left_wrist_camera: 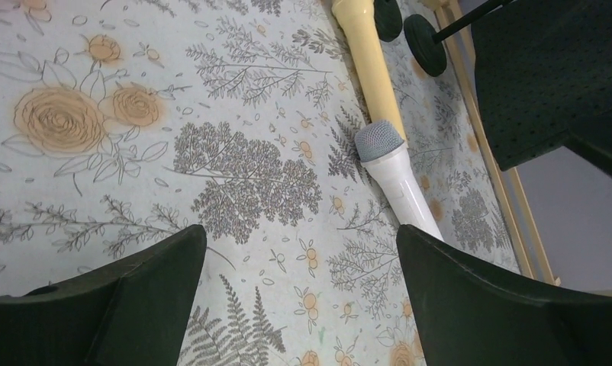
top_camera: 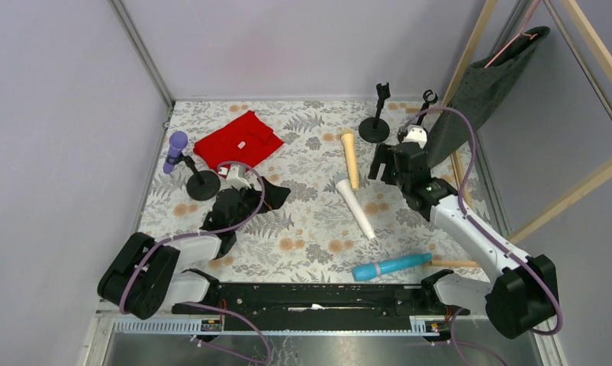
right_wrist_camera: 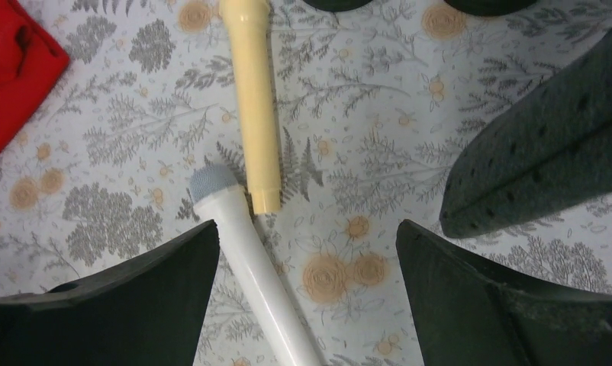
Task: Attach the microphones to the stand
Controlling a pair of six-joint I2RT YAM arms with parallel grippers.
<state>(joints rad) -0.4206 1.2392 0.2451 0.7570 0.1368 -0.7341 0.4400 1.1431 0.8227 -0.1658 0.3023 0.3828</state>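
Note:
A purple microphone (top_camera: 175, 150) sits tilted in the clip of a black stand (top_camera: 203, 185) at the left. In the middle of the floral mat lie a cream-yellow microphone (top_camera: 350, 157) (right_wrist_camera: 256, 99) (left_wrist_camera: 368, 61) and a white microphone (top_camera: 355, 206) (right_wrist_camera: 249, 252) (left_wrist_camera: 398, 179). A light blue microphone (top_camera: 391, 266) lies near the front. An empty stand (top_camera: 375, 114) rises at the back, a second stand (top_camera: 429, 99) to its right. My right gripper (top_camera: 385, 169) (right_wrist_camera: 307, 259) hovers open over the white one's handle. My left gripper (top_camera: 276, 192) (left_wrist_camera: 299, 259) is open over bare mat, left of it.
A red cloth (top_camera: 238, 141) lies at the back left. A dark grey cloth (top_camera: 486, 84) hangs from a wooden frame on the right and reaches down beside my right gripper. A wooden stick (top_camera: 452, 263) lies by the blue microphone. Grey walls close in the mat.

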